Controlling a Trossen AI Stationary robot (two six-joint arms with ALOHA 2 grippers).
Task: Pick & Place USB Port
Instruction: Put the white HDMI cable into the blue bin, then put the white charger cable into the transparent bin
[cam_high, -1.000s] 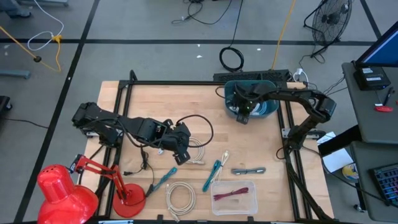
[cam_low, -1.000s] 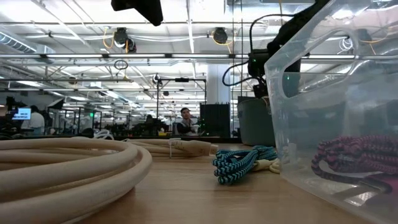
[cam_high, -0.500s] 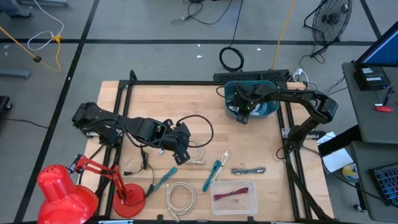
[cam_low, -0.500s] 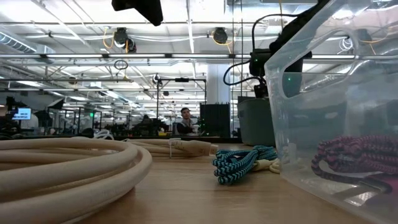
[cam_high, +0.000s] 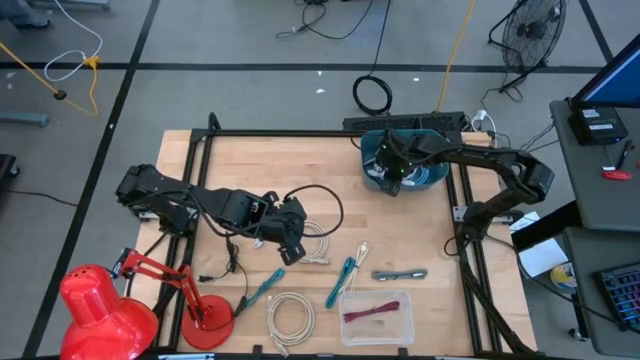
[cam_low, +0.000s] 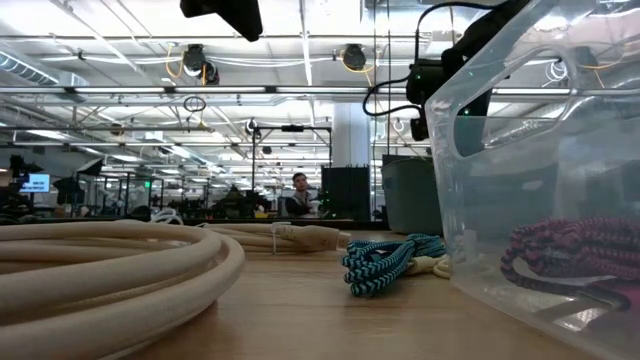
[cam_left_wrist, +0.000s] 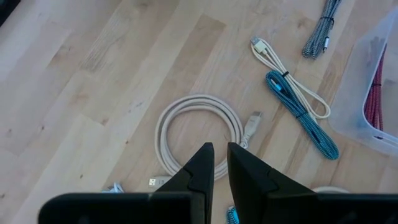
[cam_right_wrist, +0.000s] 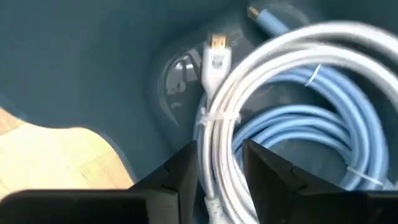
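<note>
Right gripper over the oblong teal plastic bin at the far right of the light wooden table.

The bin holds 2 coiled cables: a white USB cable, tied with a thin band and ending in a white plug with a gold metal tip, and a light blue coiled cable under it. The right gripper has 2 fingers a little apart, with the white coil between them. The left gripper hangs over a cream coiled cable, fingers almost together, holding nothing.
</note>
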